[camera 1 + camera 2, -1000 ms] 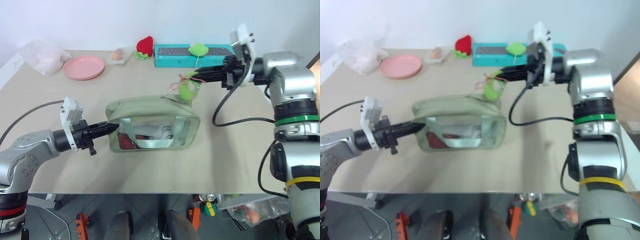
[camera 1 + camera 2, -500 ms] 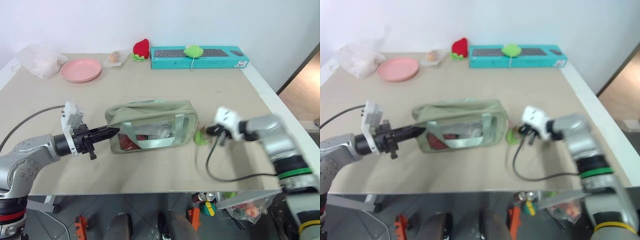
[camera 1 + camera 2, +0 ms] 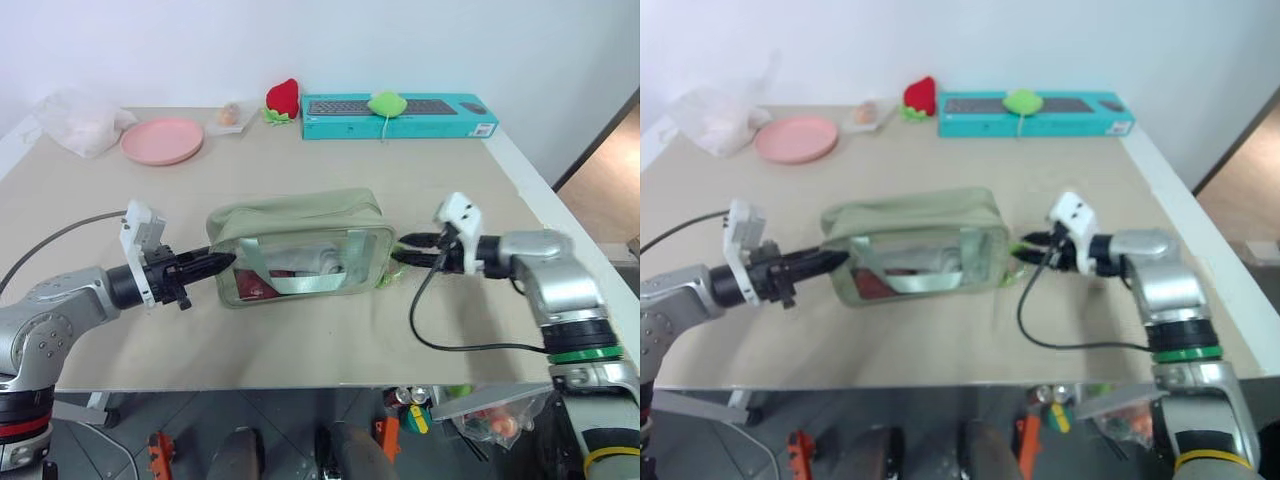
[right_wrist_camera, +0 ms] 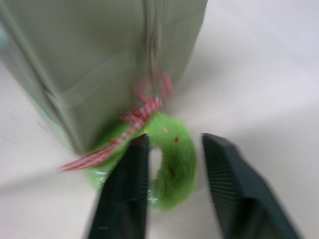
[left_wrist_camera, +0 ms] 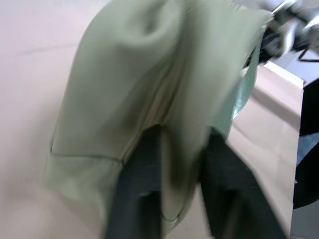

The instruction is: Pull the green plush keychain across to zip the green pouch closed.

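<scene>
1. Green pouch (image 3: 300,245) lying mid-worktop (image 3: 450,180), top zipper drawn shut.
2. Green plush keychain (image 4: 172,162) resting on worktop at pouch's right end.
3. Right claw (image 4: 174,189) spread, fingers straddling keychain, not clamping.
4. Left claw (image 5: 182,169) parted, pinching fabric fold at pouch's left end.

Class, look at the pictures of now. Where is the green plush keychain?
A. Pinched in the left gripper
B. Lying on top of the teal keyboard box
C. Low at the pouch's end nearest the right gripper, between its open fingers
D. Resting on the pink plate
C: the green plush keychain hangs at the end of the green pouch, with the right gripper standing open around it.
</scene>
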`<act>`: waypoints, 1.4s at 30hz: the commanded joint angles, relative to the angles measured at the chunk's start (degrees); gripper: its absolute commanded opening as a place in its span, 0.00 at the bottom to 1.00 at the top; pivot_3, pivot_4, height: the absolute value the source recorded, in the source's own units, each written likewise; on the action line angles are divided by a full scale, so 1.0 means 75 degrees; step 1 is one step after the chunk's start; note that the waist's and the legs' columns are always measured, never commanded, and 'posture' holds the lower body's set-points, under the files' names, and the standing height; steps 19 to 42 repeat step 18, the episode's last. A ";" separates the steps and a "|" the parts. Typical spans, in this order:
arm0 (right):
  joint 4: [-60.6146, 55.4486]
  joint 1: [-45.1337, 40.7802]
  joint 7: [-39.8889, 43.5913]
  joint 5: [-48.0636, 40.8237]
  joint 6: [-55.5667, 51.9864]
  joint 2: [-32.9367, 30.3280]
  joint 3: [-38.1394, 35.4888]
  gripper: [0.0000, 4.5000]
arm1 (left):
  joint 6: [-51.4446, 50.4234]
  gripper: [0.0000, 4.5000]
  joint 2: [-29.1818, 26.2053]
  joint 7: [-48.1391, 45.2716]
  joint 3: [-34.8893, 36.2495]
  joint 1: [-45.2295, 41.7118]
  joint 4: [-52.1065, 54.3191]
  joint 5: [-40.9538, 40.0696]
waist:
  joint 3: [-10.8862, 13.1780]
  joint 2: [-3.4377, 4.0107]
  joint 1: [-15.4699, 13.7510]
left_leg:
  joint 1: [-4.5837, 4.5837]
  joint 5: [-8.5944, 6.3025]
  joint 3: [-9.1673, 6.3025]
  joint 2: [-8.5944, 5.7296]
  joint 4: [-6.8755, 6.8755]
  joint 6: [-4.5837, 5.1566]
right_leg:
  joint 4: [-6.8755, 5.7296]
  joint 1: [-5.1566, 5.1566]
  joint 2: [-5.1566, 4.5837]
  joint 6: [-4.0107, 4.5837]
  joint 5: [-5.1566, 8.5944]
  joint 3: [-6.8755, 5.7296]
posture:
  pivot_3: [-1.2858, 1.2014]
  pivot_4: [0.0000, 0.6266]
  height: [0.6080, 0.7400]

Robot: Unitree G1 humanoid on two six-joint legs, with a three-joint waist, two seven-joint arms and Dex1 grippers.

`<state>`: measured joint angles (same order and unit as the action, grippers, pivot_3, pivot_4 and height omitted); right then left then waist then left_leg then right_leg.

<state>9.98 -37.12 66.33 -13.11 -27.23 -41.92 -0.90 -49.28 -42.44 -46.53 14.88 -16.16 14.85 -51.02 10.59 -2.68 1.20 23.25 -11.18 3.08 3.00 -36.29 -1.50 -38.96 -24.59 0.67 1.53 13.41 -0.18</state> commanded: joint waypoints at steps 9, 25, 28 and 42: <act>-0.1712 0.0242 0.0282 -0.2708 -0.2142 -0.1123 -0.2125 1.00 | -0.0769 1.00 -0.0350 0.0392 0.1610 -0.0251 0.0134 -0.1692 | 0.0003 -0.0001 0.0029 | 0.0030 -0.0005 0.0002 -0.0005 -0.0001 -0.0002 | -0.0001 -0.0038 0.0001 -0.0005 0.0006 0.0003 | 0.52 0.24 1.00; -0.1905 0.1314 -0.0261 -0.3472 -0.2666 -0.1140 -0.2773 1.00 | -0.0494 1.00 -0.0719 0.0346 0.3160 0.1198 -0.0165 -0.1560 | 0.0005 -0.0002 0.0020 | 0.0025 -0.0006 0.0003 0.0002 0.0009 -0.0006 | -0.0003 -0.0043 0.0001 0.0002 0.0011 0.0002 | 0.52 0.24 1.00; -0.1905 0.1314 -0.0261 -0.3472 -0.2666 -0.1140 -0.2773 1.00 | -0.0494 1.00 -0.0719 0.0346 0.3160 0.1198 -0.0165 -0.1560 | 0.0005 -0.0002 0.0020 | 0.0025 -0.0006 0.0003 0.0002 0.0009 -0.0006 | -0.0003 -0.0043 0.0001 0.0002 0.0011 0.0002 | 0.52 0.24 1.00; -0.1905 0.1314 -0.0261 -0.3472 -0.2666 -0.1140 -0.2773 1.00 | -0.0494 1.00 -0.0719 0.0346 0.3160 0.1198 -0.0165 -0.1560 | 0.0005 -0.0002 0.0020 | 0.0025 -0.0006 0.0003 0.0002 0.0009 -0.0006 | -0.0003 -0.0043 0.0001 0.0002 0.0011 0.0002 | 0.52 0.24 1.00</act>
